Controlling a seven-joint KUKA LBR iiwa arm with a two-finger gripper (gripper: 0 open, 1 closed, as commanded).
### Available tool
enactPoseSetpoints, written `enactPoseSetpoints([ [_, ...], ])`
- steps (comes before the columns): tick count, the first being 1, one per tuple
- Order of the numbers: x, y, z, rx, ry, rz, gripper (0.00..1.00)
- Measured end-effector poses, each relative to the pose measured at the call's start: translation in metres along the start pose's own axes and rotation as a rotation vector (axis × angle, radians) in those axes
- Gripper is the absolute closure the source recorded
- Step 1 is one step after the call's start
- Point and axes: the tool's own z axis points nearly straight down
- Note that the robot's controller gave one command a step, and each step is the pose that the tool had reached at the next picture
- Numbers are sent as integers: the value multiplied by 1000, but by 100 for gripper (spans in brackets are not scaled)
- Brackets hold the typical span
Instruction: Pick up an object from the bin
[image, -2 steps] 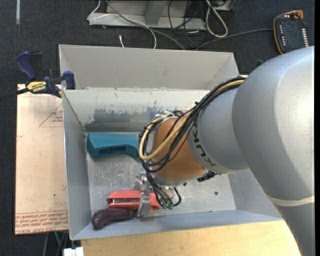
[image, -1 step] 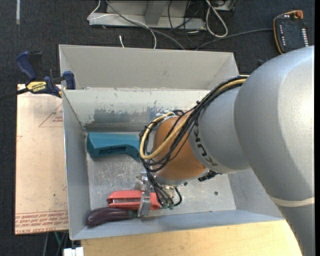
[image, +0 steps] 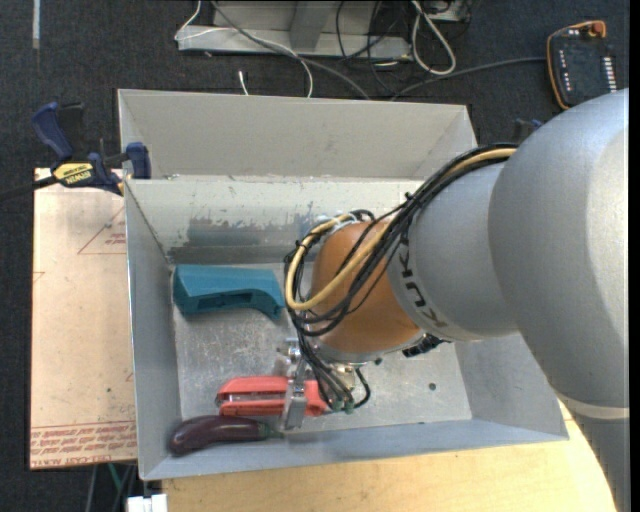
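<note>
In the camera view, the grey metal bin (image: 290, 140) holds three loose things on its scratched floor. The arm (image: 520, 240) comes in from 3 o'clock. Its wrist is wrapped in an orange cover (image: 350, 290) with black and yellow cables (image: 322, 240) looped round it, and it hangs over the middle of the bin. Below the cover the pincer (image: 296, 408) points down at 6 o'clock of the floor, right at the red stapler (image: 255, 394). The stapler lies flat near the front wall, its long side running from 9 to 3 o'clock. The pincer's metal tip overlaps the stapler's 3 o'clock end. Whether the pincer is spread, pressed together or pinching the stapler cannot be told, because that spot is too crowded to read. Just beside the stapler, at 7 o'clock, a dark maroon handle-shaped thing (image: 212, 433) lies along the front wall, its 3 o'clock end close to the pincer. At 10 o'clock, well apart from both, a teal plastic piece (image: 225, 288) with a downturned end lies flat near the left wall.
</note>
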Motion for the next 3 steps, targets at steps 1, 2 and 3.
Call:
enactPoseSetpoints([
  [1,0,0,-23,0,1,-1,100],
  [2,0,0,-49,0,0,-2,100],
  [3,0,0,-65,0,2,-2,100],
])
